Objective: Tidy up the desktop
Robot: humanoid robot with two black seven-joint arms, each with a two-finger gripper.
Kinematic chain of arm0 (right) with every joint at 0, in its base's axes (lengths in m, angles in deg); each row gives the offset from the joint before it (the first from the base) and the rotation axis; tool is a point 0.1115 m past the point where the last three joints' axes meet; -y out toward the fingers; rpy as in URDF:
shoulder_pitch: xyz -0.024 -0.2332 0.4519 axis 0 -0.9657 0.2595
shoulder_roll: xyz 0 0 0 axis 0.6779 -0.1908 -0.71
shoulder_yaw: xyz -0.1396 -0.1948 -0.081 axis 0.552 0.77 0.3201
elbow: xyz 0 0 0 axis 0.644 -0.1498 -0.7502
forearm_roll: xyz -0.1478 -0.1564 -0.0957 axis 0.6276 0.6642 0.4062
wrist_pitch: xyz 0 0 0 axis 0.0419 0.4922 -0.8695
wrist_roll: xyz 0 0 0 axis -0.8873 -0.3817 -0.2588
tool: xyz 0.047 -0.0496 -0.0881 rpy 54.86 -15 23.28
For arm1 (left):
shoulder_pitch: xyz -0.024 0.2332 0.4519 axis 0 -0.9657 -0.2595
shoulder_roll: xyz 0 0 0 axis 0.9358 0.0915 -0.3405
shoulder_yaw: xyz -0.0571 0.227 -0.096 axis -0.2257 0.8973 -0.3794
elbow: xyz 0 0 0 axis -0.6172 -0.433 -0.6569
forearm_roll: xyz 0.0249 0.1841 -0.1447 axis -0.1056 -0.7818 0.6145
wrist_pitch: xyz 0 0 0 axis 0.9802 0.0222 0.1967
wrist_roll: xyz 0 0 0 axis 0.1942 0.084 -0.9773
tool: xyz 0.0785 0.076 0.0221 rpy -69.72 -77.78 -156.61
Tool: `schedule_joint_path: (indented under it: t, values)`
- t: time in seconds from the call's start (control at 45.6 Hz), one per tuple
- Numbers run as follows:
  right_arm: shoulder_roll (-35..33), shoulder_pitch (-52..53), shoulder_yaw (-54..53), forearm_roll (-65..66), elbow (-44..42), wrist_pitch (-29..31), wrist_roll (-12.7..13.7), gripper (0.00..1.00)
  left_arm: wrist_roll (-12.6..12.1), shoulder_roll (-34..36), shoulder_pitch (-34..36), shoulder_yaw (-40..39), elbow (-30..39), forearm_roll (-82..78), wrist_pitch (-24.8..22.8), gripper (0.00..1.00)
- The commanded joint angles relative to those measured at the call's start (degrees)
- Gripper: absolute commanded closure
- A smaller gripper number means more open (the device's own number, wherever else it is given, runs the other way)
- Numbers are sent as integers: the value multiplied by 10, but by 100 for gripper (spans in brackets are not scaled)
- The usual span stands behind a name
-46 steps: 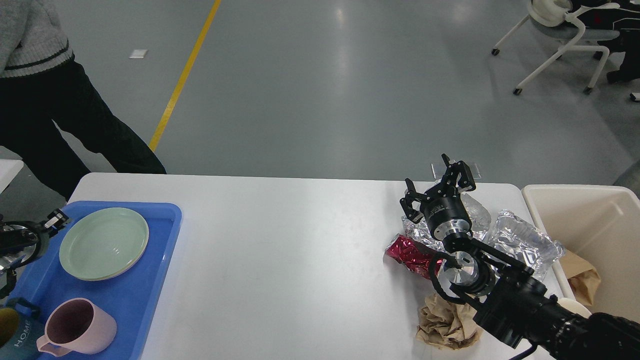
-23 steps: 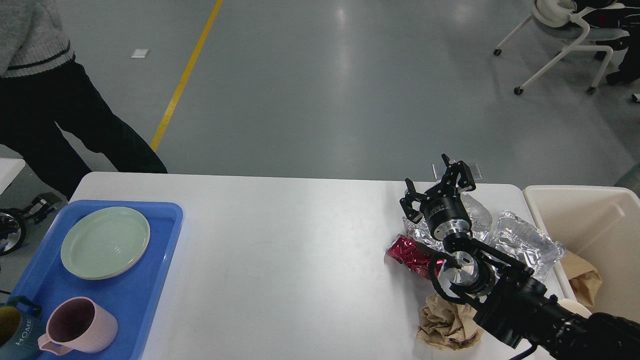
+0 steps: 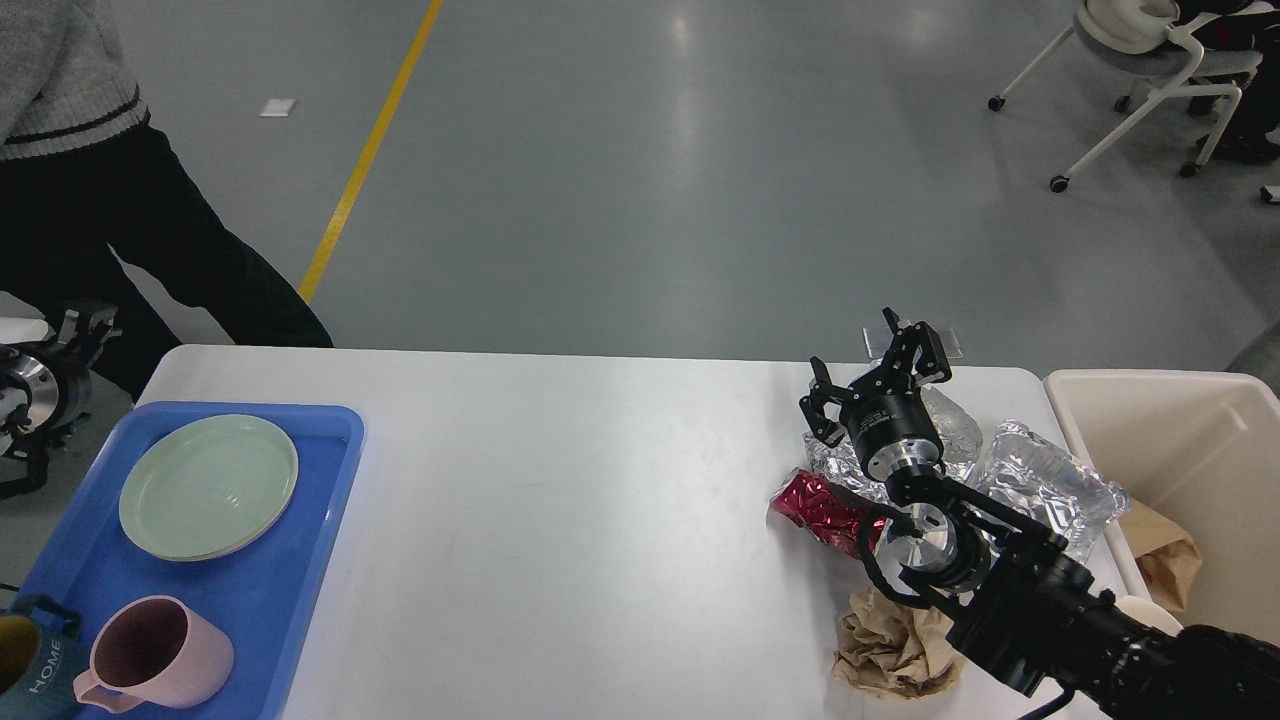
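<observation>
The white desktop (image 3: 560, 500) fills the lower view. My right gripper (image 3: 870, 372) is open and empty, hovering over crumpled silver foil (image 3: 825, 460) near the right end. A red foil wrapper (image 3: 815, 505) lies beside it. A crumpled clear plastic wrapper (image 3: 1050, 480) sits further right, and a ball of brown paper (image 3: 885, 655) lies at the front. My left gripper (image 3: 82, 325) is off the table's left edge, behind the blue tray (image 3: 290, 560); its fingers are open.
The tray holds a green plate (image 3: 208, 485), a pink mug (image 3: 150, 650) and a teal mug (image 3: 30, 670). A beige bin (image 3: 1200, 410) with brown paper (image 3: 1165, 565) inside stands off the right end. A person (image 3: 90, 200) stands behind the left corner.
My left gripper has lifted off the tray's left side and moved back and up, off the table's edge. My right arm and the rubbish have not moved.
</observation>
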State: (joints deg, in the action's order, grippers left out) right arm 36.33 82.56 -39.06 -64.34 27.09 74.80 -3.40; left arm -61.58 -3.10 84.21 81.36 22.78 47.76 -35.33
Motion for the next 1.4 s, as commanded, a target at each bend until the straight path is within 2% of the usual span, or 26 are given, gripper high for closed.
schedule_joint_path:
  t: [0.0, 0.11, 0.197, 0.482, 0.526, 0.548, 0.635, 0.679, 1.161, 1.38]
  values:
    - [0, 0, 0, 0, 0, 0, 0, 0, 4, -23, -34, -124, -24, 48, -1, 3]
    - [0, 0, 0, 0, 0, 0, 0, 0, 5, -47, -63, -236, -58, 49, -1, 3]
    - [0, 0, 0, 0, 0, 0, 0, 0, 5, -65, -91, -291, -78, 44, -1, 3]
    - [0, 0, 0, 0, 0, 0, 0, 0, 9, -88, -145, -311, -81, 45, -1, 3]
    - [0, 0, 0, 0, 0, 0, 0, 0, 17, -93, -149, -319, -82, 45, 1, 3]
    - [0, 0, 0, 0, 0, 0, 0, 0, 34, -94, -155, -331, -84, 50, 0, 3]
    - [0, 0, 0, 0, 0, 0, 0, 0, 65, -98, -175, -363, -88, 49, 0, 3]
    - [0, 0, 0, 0, 0, 0, 0, 0, 72, -100, -185, -379, -88, 48, 1, 3]
    - [0, 0, 0, 0, 0, 0, 0, 0, 67, -161, -234, -535, -118, 51, -4, 3]
    - [0, 0, 0, 0, 0, 0, 0, 0, 69, -204, -240, -659, -118, 50, -6, 3]
